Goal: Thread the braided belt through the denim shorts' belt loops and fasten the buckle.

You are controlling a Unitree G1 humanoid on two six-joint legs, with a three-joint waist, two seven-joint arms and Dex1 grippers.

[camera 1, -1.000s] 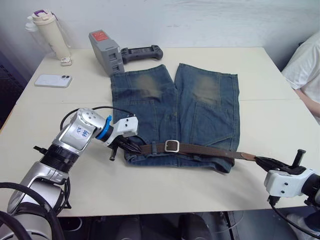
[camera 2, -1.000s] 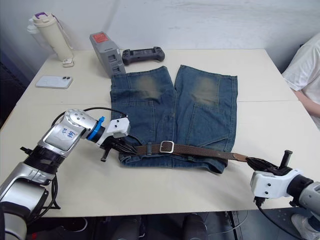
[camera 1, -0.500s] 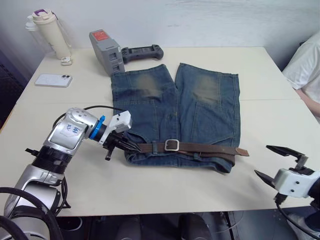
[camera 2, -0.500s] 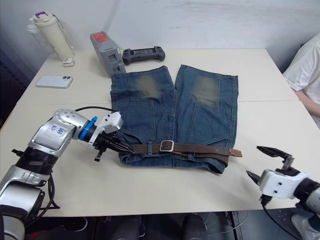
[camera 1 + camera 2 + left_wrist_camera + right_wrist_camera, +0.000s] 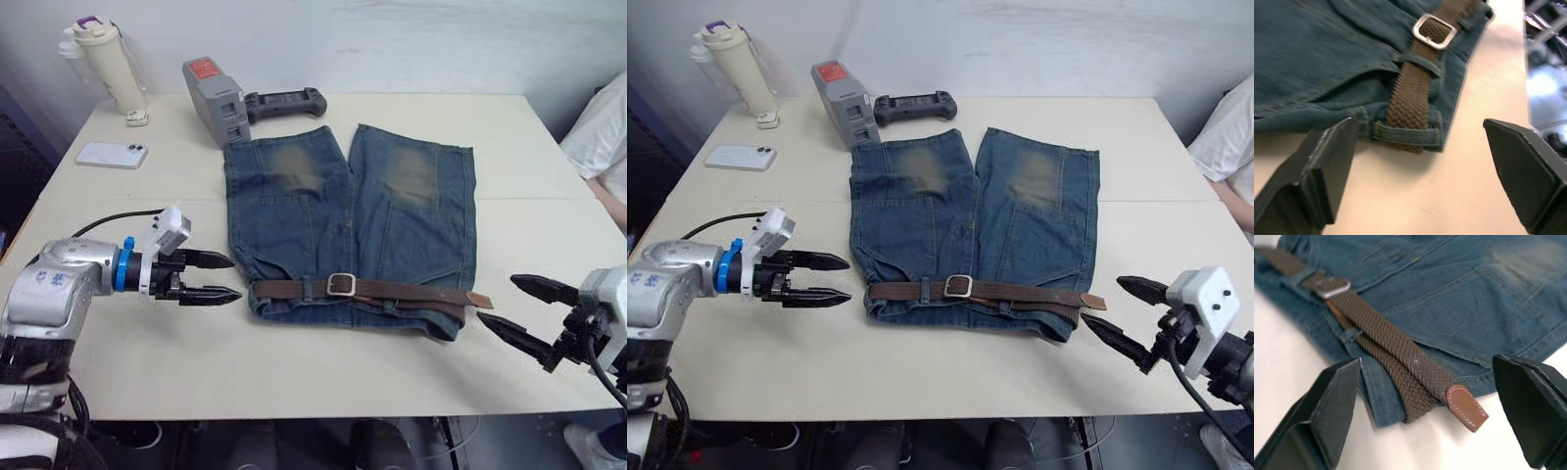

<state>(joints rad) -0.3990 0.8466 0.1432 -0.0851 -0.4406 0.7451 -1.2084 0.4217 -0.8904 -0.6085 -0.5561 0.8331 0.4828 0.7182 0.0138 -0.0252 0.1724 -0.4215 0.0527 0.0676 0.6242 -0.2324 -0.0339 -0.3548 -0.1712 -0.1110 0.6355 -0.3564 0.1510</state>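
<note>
At the far left of the table (image 5: 118, 362) we see a bottle (image 5: 106, 65) and a phone (image 5: 111, 155), well apart from the work. Our left gripper (image 5: 217, 277) hovers just left of the denim shorts (image 5: 343, 211), fingers spread and holding nothing; we judge it sits there because the belt's left end lies right ahead of it at the waistband. A grey box (image 5: 216, 100) and a black controller (image 5: 286, 101) lie beyond the legs, clear of us.

The braided belt (image 5: 392, 292) lies along the near waistband, passing under the belt loops (image 5: 1418, 60), with the buckle (image 5: 340, 285) closed near the middle. The tan leather tip (image 5: 1466, 407) juts past the right edge of the shorts. So the task looks about finished.

Our right gripper (image 5: 509, 308) waits right of that tip, fingers apart and empty. Bare table lies near both grippers, though the right one hangs close to the near right corner. A person's sleeve (image 5: 602, 127) is at the far right.
</note>
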